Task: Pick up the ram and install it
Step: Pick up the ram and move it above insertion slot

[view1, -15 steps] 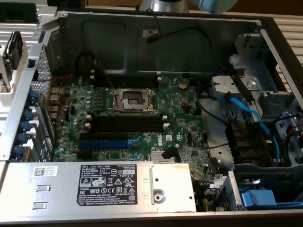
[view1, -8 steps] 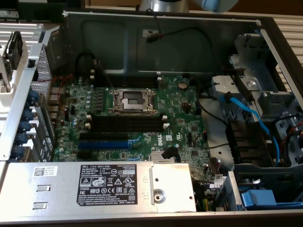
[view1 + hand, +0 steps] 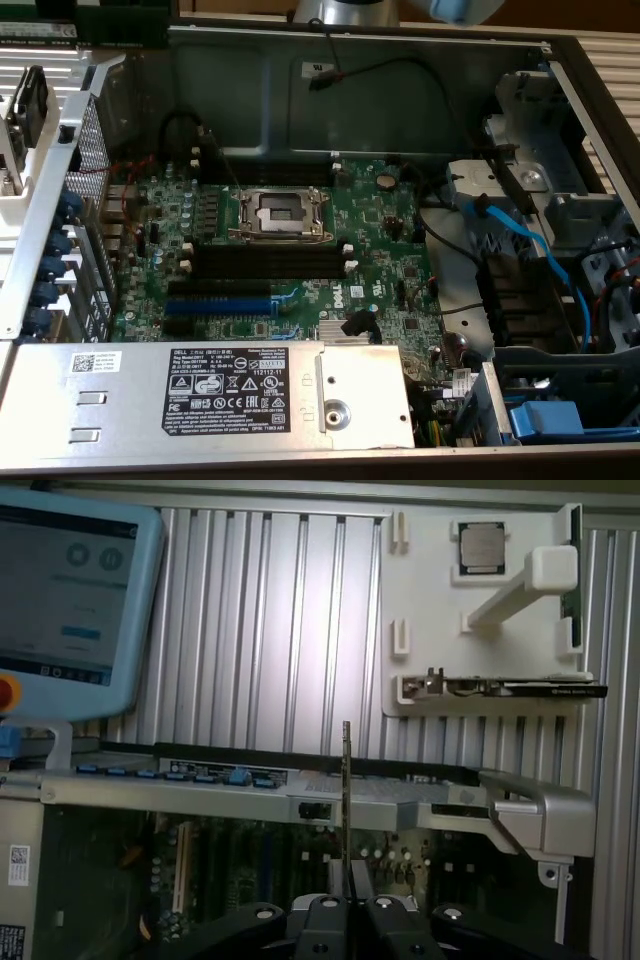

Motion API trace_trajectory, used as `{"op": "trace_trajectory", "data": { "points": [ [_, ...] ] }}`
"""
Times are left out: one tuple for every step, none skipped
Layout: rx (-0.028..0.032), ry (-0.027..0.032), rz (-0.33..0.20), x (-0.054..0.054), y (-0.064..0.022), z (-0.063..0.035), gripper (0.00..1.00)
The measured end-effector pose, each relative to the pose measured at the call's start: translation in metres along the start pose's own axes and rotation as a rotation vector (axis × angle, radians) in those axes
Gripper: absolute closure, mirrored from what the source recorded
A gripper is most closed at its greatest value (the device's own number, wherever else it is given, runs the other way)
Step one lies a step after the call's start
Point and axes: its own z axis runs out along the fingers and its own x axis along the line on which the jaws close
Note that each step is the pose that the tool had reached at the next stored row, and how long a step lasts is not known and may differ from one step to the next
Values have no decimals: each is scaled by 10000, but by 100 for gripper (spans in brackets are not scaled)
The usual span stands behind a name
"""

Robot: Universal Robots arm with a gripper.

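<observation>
My gripper [image 3: 346,908] is clamped on the ram [image 3: 346,780], which stands edge-on between my fingertips above the open computer's motherboard [image 3: 235,865]. It looks light, stiff, thin and fragile. Pinching its flat faces, clear of the contacts, seems safest.

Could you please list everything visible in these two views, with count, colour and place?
case: one, grey metal, open, around the board
board: one, green, on the case floor
processor socket: one, silver, mid-board
memory slots: several, black with white clips, beside the socket
slot: one, blue, beside the black slots
power supply: one, grey, black label, at the case edge
cable: one, blue, exterior view's right
tablet: one, pale blue, against the ribbed table
holder: one, white, on the table, carrying a chip and a card
memory stick: one, dark, upright, edge-on in the tool
tool: one, black, shut on the memory stick
</observation>
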Motion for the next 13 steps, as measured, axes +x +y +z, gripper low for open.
{"op": "trace_trajectory", "data": {
  "points": [
    [-1, -7, 6, 1, -16, -1, 88],
    [1, -16, 10, 2, -34, -1, 88],
    [1, -23, 14, 3, -50, -1, 88],
    [0, -30, 20, 3, -67, -2, 88],
    [1, -38, 24, 4, -83, -3, 88],
    [1, -45, 28, 5, -101, -3, 88],
    [2, -52, 30, 6, -120, -3, 88],
    [2, -58, 33, 7, -140, -4, 88],
    [2, -65, 35, 8, -163, -4, 88],
    [2, -71, 36, 9, -184, -5, 88],
    [2, -77, 36, 11, -206, -6, 88],
    [3, -85, 36, 12, -230, -6, 88],
    [3, -92, 37, 13, -255, -7, 88]
  ]
}}
